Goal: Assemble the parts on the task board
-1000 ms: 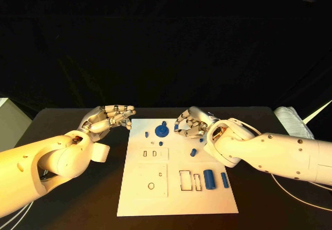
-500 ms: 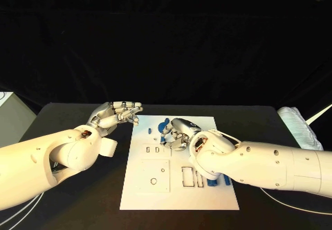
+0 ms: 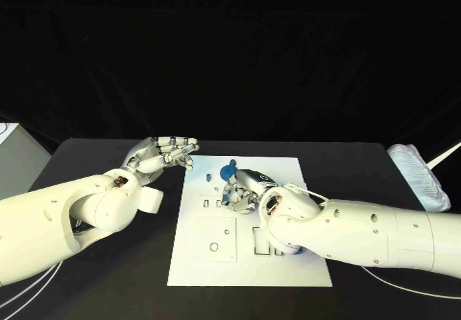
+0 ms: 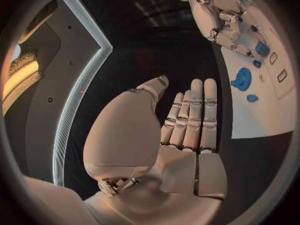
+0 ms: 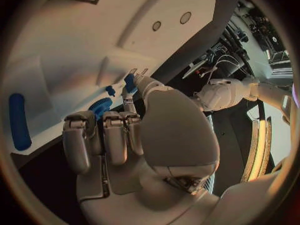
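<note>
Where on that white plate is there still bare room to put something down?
The task board's near strip, below the rectangular cut-outs, is bare, as is its far right corner. The middle is crowded: the right hand hangs over small blue parts beside the blue gear.

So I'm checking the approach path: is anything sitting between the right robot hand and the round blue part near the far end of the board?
A small blue part is. The right robot hand hovers over the task board, just short of the round blue part, with that small part between them. The left robot hand is off the board's edge, clear of that path.
</note>
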Controlling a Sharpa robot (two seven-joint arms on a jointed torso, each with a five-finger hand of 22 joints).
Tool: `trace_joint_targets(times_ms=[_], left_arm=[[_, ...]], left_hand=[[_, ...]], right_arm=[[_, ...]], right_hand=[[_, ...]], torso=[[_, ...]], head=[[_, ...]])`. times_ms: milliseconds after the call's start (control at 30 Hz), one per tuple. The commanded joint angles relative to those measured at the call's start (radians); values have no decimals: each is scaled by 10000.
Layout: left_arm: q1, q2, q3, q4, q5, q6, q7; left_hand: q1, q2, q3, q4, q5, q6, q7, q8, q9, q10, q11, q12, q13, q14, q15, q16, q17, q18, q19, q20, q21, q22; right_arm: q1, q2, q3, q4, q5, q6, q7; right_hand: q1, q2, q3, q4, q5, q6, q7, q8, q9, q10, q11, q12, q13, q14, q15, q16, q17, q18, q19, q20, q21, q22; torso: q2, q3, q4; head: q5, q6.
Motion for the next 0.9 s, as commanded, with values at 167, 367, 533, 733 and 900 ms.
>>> trace_joint_targets(times_ms=[167,367,533,733,900], left_arm=[[7,-25,5,39,-58,171,14],[7,-40,5,47,-59,192,7],[7,-66,5,44,-59,199,-3],[7,-85,5,41,-59,202,-10],[7,-86,5,40,-60,205,-15]], left_hand=[[-37,20,41,1,-52,-65,72,-31,-11,-25,1,-11,2,-72,2,56,-13,142,-56,19,44,9],[-42,24,49,0,-51,-59,71,-28,-9,-20,0,-6,4,-72,1,65,-15,143,-62,20,56,13],[-42,24,49,0,-51,-59,71,-28,-9,-20,0,-6,4,-72,1,65,-15,143,-62,20,56,13],[-42,24,49,0,-51,-59,71,-28,-9,-20,0,-6,4,-72,1,65,-15,143,-62,20,56,13],[-42,24,49,0,-51,-59,71,-28,-9,-20,0,-6,4,-72,1,65,-15,143,-62,20,56,13]], right_arm=[[-105,55,-9,-8,-459,399,-171],[-157,89,-12,-41,-696,456,-223],[-173,79,-21,-44,-1111,443,-248],[-200,92,-31,-2,-1309,427,-238],[-215,98,-34,25,-1351,441,-228]], right_hand=[[-82,-23,35,21,51,63,-45,88,179,1043,-80,56,2632,1077,-34,37,2635,-67,1064,-66,42,2634],[-110,-58,29,15,59,53,-43,92,182,1043,-79,56,2632,1077,-34,37,2635,-67,1064,-64,42,2634],[-143,-92,23,12,62,37,-38,93,183,1043,-76,56,2632,1077,-32,37,2635,-67,1064,-63,42,2634],[-180,-140,19,5,66,3,-27,87,181,1043,-70,56,2632,1077,-28,37,2635,-67,1064,-61,42,2634],[-233,-190,11,7,64,-31,-13,80,178,1043,-58,56,2632,1077,-21,37,2635,-67,1064,-56,42,2634]], torso=[[3,9,-12],[-10,1,10],[-20,-5,17],[-11,0,13],[-16,0,6]], head=[[10,-41],[3,-72],[11,-85],[15,-70],[19,-62]])
